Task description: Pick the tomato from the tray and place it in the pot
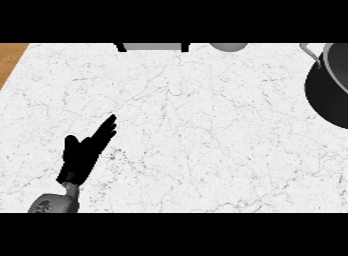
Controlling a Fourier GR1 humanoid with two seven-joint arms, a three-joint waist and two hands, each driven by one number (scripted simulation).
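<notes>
The dark grey pot (338, 87) stands at the right edge of the marble counter, partly cut off by the view, with a pale handle at its upper left. My left hand (85, 152) hovers over the lower left of the counter, fingers straight and pointing up and to the right, holding nothing. No tomato and no tray show anywhere in the view. My right hand is out of sight.
At the counter's far edge a dark-framed grey object (153, 47) and a pale rounded thing (229, 47) are cut off by the top. A wooden floor strip (1, 70) shows beyond the counter's left edge.
</notes>
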